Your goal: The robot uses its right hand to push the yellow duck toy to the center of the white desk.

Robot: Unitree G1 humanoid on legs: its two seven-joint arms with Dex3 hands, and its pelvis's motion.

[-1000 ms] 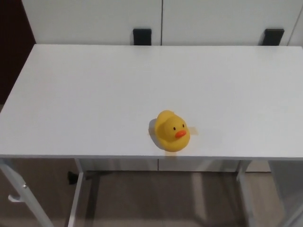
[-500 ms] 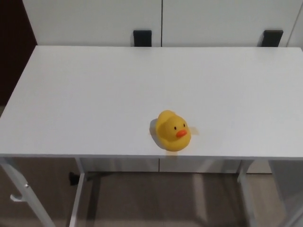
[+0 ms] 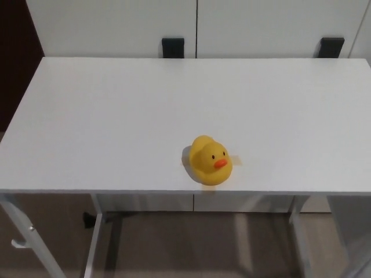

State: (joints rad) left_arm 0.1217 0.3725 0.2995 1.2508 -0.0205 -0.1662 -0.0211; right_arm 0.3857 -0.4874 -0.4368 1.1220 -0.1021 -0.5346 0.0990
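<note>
The yellow duck toy (image 3: 210, 160) is seen upright on the white desk (image 3: 116, 116), just beside its near edge, beak toward the camera. Neither hand is in view, so the state of the fingers cannot be told.

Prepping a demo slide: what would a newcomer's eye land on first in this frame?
The yellow duck toy stands out, the only colour on the white desk; it sits upright near the desk's near edge, orange beak toward the camera. After that, the two black brackets against the white panels behind the far edge. Neither robot hand is in view.
</note>
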